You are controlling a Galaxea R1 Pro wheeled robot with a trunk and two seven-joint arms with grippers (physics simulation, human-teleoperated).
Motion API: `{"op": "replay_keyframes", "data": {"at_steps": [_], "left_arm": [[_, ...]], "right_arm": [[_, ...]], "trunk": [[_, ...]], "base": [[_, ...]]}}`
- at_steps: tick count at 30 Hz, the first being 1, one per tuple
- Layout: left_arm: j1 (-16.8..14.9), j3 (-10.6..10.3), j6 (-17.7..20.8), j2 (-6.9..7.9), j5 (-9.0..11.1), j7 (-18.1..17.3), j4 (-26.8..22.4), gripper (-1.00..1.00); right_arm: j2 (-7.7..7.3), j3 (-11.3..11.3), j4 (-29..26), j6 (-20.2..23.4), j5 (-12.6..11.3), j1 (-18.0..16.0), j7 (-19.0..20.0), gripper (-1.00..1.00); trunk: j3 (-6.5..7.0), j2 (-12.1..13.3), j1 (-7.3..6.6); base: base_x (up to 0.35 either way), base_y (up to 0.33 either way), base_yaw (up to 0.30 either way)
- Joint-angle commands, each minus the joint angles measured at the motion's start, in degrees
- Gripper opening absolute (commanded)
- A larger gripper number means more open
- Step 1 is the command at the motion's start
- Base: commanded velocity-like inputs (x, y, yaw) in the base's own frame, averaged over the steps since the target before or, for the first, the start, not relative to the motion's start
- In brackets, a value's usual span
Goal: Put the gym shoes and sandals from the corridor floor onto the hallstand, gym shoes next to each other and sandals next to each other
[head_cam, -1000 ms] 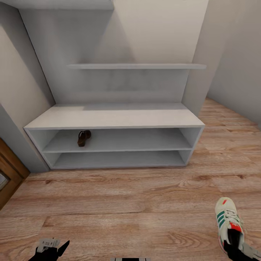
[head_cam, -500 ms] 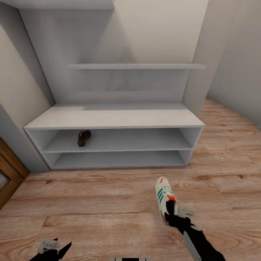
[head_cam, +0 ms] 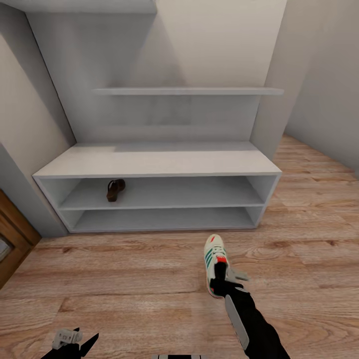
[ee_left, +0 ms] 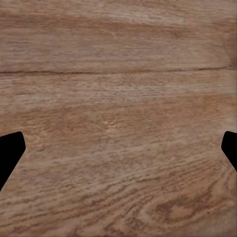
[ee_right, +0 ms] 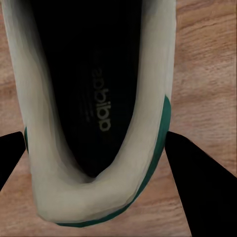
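Grey walls [head_cam: 319,75]; brown wooden door [head_cam: 12,239] at left.

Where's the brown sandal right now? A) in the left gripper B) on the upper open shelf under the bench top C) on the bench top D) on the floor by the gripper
B: the sandal lies on the hallstand's upper open shelf, toward its left end, while the right gripper holds a gym shoe over the floor.
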Motion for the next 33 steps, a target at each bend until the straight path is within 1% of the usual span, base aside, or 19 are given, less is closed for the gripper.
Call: {"op": "replay_keyframes", "data": {"at_steps": [1,2,3,5,6,7,9,16,29,31,33], "left_arm": [[-0.03,0.12,0.04,-0.02,0.31,-0.40,0.07,1.00],[-0.03,0.12,0.05,-0.04,0.31,-0.41,0.07,1.00],[-0.03,0.09,0.03,-0.06,0.31,-0.41,0.07,1.00],[-0.03,0.07,0.02,-0.07,0.34,-0.42,0.03,1.00],[-0.03,0.06,0.02,-0.08,0.36,-0.42,-0.02,1.00],[-0.03,0.07,0.01,-0.09,0.38,-0.42,-0.04,1.00],[-0.03,0.07,-0.01,-0.10,0.38,-0.43,-0.03,1.00],[-0.03,0.02,0.00,-0.24,0.38,-0.43,-0.24,1.00],[-0.03,-0.53,-0.16,-0.39,-0.14,-0.59,-0.98,1.00],[-0.03,-0.58,-0.16,-0.41,-0.17,-0.60,-1.00,1.00],[-0.03,-0.62,-0.17,-0.47,-0.23,-0.60,-0.99,1.00]], "right_arm": [[0.11,0.79,-0.50,0.58,-0.46,-0.18,-0.74,-1.00],[0.24,1.50,-0.91,0.93,-0.46,-0.33,-0.96,-1.00],[0.45,2.93,-1.69,1.61,-0.47,-0.66,-1.37,-1.00],[0.67,4.26,-2.39,2.31,-0.47,-0.92,-1.83,-1.00],[0.85,5.33,-3.03,3.05,-0.47,-1.13,-2.44,-1.00],[1.04,6.14,-3.65,3.79,-0.47,-1.26,-3.18,-1.00],[1.64,7.31,-5.43,5.38,-0.54,-1.44,-6.04,-1.00],[1.89,7.65,-6.32,5.77,-0.61,-1.54,-7.33,-1.00],[2.15,8.05,-6.34,5.75,-0.58,-1.57,-7.47,-1.00],[2.15,8.42,-6.36,5.78,-0.54,-1.61,-7.50,-1.00],[2.15,9.37,-6.50,5.82,-0.51,-1.79,-7.52,-1.00]], "trunk": [[-0.05,-0.02,-0.01],[-0.05,-0.02,-0.01],[-0.05,-0.02,-0.01],[-0.05,-0.02,-0.01],[-0.05,-0.02,-0.01],[-0.05,-0.02,-0.01],[-0.05,-0.02,-0.01],[-0.05,-0.02,-0.01],[-0.05,-0.02,-0.01],[-0.05,-0.02,-0.01],[-0.05,-0.02,-0.01]], "base": [[0.000,0.000,0.000],[0.000,0.000,0.000],[0.000,0.000,0.000],[0.000,0.000,0.000],[0.000,0.000,0.000],[0.000,0.000,0.000],[0.000,0.000,-0.006],[0.000,0.000,-0.038],[0.000,0.000,-0.004],[0.000,0.000,0.000],[0.000,0.000,0.000]]}}
